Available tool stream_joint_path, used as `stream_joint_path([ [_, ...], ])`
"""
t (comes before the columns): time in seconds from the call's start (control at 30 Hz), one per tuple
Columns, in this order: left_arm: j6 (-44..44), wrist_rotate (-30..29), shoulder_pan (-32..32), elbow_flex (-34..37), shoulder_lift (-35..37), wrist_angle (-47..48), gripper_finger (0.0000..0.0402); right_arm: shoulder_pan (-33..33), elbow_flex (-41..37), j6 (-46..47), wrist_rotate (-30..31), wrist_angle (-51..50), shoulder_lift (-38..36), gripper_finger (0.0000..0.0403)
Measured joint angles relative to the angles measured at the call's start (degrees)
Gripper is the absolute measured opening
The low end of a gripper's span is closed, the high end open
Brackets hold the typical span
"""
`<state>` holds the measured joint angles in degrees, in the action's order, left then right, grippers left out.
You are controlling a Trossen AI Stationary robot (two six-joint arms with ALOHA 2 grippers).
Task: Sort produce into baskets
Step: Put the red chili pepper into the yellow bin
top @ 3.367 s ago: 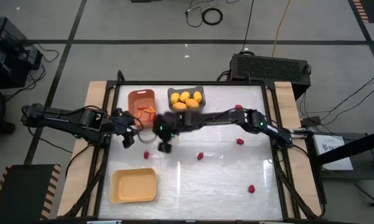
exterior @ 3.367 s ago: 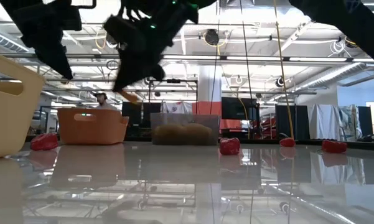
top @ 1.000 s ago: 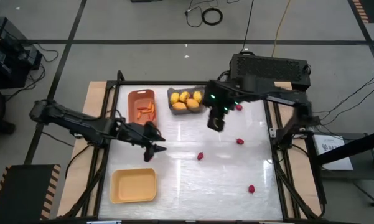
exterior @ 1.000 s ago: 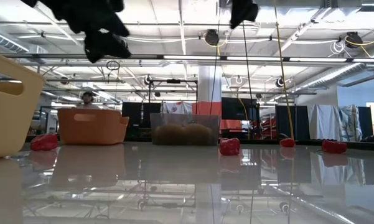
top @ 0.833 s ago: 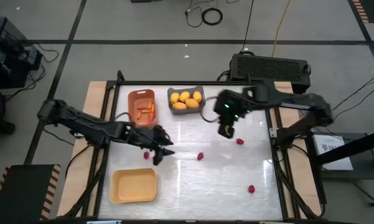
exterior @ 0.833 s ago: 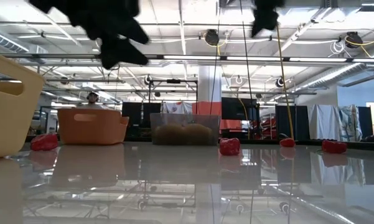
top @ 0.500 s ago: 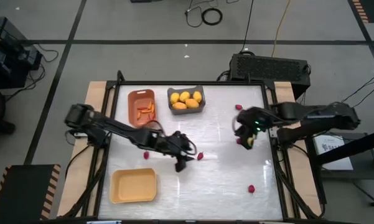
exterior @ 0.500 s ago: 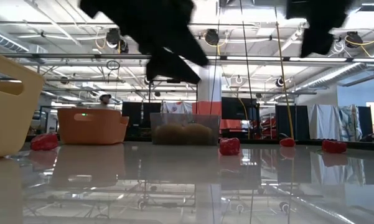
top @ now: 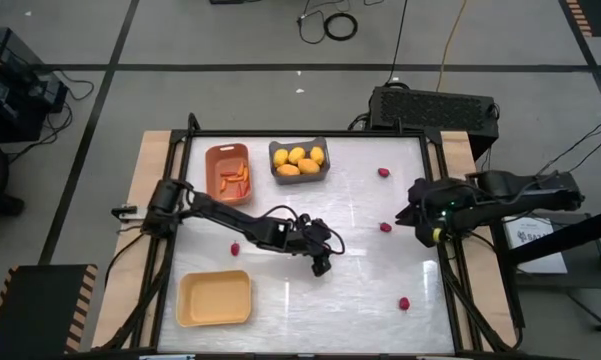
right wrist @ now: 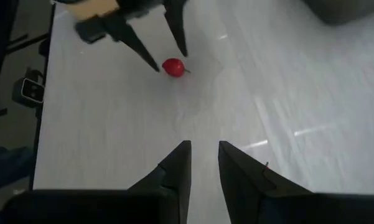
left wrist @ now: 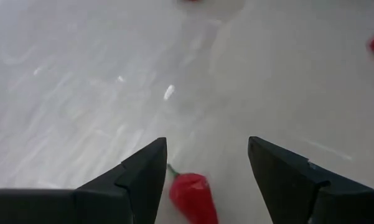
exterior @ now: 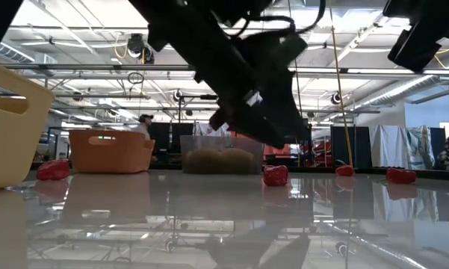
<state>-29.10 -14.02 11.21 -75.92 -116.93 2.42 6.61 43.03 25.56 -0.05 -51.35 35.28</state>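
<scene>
My left gripper (top: 322,262) is open near the table's middle, low over a small dark red piece (left wrist: 193,196). The piece lies on the table between the two fingers, apart from both. The right wrist view shows the same piece (right wrist: 173,66). My right gripper (top: 427,228) hovers by the table's right edge, empty, fingers a narrow gap apart (right wrist: 204,152). The orange-brown basket (top: 213,160) holds carrot sticks (top: 236,178). The dark grey basket (top: 325,172) holds lemon-like fruits (top: 298,158). The pale yellow basket (top: 214,298) stands at the near left.
More red pieces lie on the table: one far right (top: 383,172), one beside my right gripper (top: 385,227), one near right (top: 404,302), one left of middle (top: 234,247). The left arm (top: 230,215) stretches across the table's left half.
My left gripper has swept from the table's left part toward the right and come down around the red piece. My right gripper has gone from beside the grey basket toward the table's right edge. No piece has moved.
</scene>
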Motion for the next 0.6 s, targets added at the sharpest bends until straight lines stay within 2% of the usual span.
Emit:
stream_joint_path([
  [0.23,-4.8,-0.3,0.5,-0.4,-3.4,0.2,0.0233,0.0,0.0,-4.0,0.0,-1.3,-2.3,0.0073],
  [0.6,-5.1,-3.3,0.6,-0.4,-3.9,2.9,0.0233,0.0,0.0,-5.7,0.0,-3.9,-2.7,0.0073],
])
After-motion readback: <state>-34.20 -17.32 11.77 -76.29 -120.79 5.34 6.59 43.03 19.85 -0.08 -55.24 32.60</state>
